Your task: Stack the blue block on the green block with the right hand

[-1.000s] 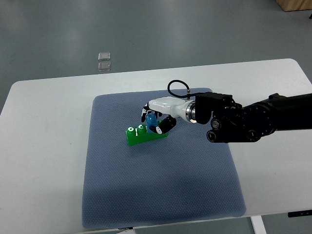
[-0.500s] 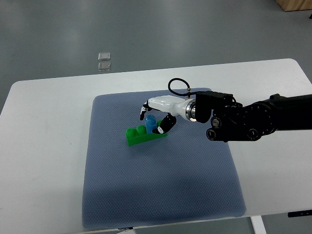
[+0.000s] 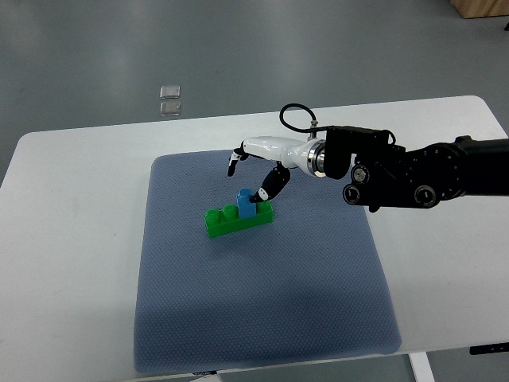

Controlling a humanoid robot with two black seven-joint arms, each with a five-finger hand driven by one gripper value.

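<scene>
A long green block [image 3: 231,220] lies on the blue-grey mat [image 3: 262,286] near its middle. A small blue block [image 3: 246,202] stands upright on the green block's right part. My right hand [image 3: 248,171], white with black fingertips, hovers just above and behind the blue block. Its fingers are spread and hold nothing. The thumb tip [image 3: 261,193] sits close beside the blue block's right side. The black right arm [image 3: 413,175] comes in from the right edge. The left hand is out of view.
The mat covers the middle of a white table [image 3: 71,263]. Two small clear plastic pieces [image 3: 169,99] lie on the grey floor beyond the table's far edge. A black cable loops above the right wrist [image 3: 294,119].
The right hand has let go of the blue block and lifted up and back from it. The blue block stays standing on the green block.
</scene>
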